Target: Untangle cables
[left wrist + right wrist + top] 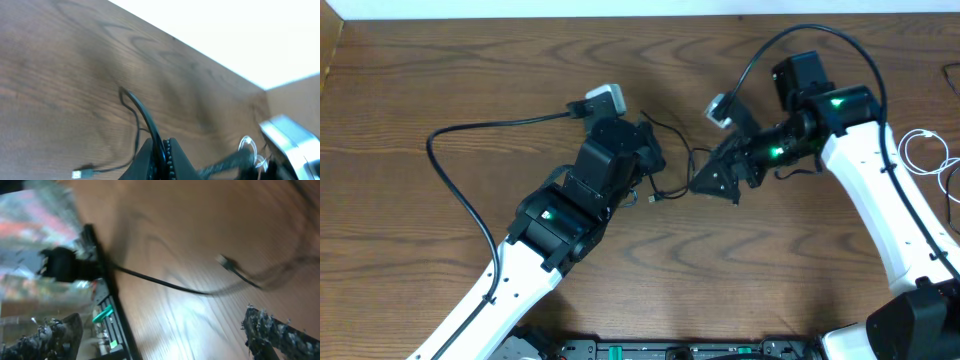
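My left pincer (162, 146) is pinched tight on one black cord (146, 116). The cord climbs out of the closed tips and bends away over the wooden table (60, 60). I judge that hold to be an anchor: one strand is kept lifted so another can be drawn clear of it.

My right pincer (160, 325) stands wide. Its two fingers (60, 332) sit far apart at the bottom of its own view, with nothing between them. Beyond them a cord ending in a small plug (225, 260) runs across the wood. I think the pincer is placed there to come in for that loose strand. The view is smeared, so I cannot tell which strand it is.

From above, my pincers face each other near the middle of the table, a little toward the far edge. The black cords (672, 172) are strung between them. That view also shows the white cord (920, 150), which lies well apart by the right edge. Only my left wrist view shows the closed grip; from above, my own wrist hides it.
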You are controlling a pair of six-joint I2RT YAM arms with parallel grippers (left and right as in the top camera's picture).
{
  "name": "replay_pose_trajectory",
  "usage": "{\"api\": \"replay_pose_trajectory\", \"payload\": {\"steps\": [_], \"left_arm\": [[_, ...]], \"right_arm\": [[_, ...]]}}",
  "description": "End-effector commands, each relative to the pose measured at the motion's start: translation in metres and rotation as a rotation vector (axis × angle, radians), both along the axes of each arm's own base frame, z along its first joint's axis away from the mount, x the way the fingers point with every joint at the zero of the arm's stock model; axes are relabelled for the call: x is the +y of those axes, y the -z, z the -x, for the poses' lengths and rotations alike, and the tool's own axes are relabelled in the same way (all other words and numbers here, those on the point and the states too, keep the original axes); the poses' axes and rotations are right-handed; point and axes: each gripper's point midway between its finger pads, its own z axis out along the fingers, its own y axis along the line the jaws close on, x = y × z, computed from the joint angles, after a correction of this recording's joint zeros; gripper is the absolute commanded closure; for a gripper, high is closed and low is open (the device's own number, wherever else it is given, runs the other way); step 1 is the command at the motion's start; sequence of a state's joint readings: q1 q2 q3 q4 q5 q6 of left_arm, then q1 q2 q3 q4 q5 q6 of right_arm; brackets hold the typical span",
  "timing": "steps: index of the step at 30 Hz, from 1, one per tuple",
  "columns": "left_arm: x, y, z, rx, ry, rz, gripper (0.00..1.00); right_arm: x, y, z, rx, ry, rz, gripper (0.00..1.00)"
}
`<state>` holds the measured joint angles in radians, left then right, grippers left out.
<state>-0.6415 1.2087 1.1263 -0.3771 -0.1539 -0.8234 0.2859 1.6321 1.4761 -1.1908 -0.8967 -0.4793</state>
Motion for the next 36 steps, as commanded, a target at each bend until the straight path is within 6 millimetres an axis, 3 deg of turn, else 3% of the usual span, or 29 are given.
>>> {"api": "replay_pose_trajectory", "payload": {"steps": [1,4,6,10,12,14,16,17,21,27,30,31,36], "left_arm": [[0.011,-0.018,-0.006,0.005,-0.150,0.148,0.92],[0.005,-0.018,-0.004,0.059,-0.184,0.267,0.93],[0.001,-0.017,-0.002,0.097,-0.200,0.338,0.93],[-0.007,-0.018,0.001,0.122,-0.166,0.377,0.92],[-0.013,-0.022,0.002,0.123,-0.135,0.398,0.93],[-0.019,-0.028,0.002,0.113,-0.108,0.424,0.93],[-0.019,-0.028,0.002,0.111,-0.107,0.424,0.93],[-0.019,-0.028,0.002,0.110,-0.106,0.420,0.93],[-0.013,-0.012,0.007,0.132,-0.090,0.314,0.91],[0.008,0.035,0.034,0.269,-0.052,0.064,0.70],[0.027,0.063,0.059,0.374,-0.011,-0.108,0.65],[0.042,0.075,0.070,0.418,-0.009,-0.201,0.65],[0.091,0.097,0.102,0.551,-0.092,-0.430,0.66]], "right_arm": [[0.028,-0.027,0.022,-0.150,-0.209,-0.195,0.05],[0.046,-0.030,0.027,-0.214,-0.270,-0.218,0.07],[0.055,-0.033,0.027,-0.256,-0.297,-0.233,0.14],[0.062,-0.034,0.030,-0.284,-0.323,-0.244,0.19],[0.064,-0.033,0.031,-0.284,-0.330,-0.240,0.28],[0.066,-0.030,0.032,-0.287,-0.335,-0.223,0.51],[0.064,-0.026,0.031,-0.285,-0.329,-0.195,0.91],[0.063,-0.023,0.031,-0.282,-0.324,-0.176,0.99],[0.056,-0.008,0.023,-0.257,-0.269,-0.069,0.99],[0.036,0.017,0.001,-0.239,-0.130,0.147,0.99],[0.005,0.038,-0.027,-0.246,0.061,0.383,0.99],[-0.014,0.045,-0.041,-0.266,0.161,0.497,0.99],[-0.074,0.039,-0.093,-0.361,0.575,0.748,0.99]]}}
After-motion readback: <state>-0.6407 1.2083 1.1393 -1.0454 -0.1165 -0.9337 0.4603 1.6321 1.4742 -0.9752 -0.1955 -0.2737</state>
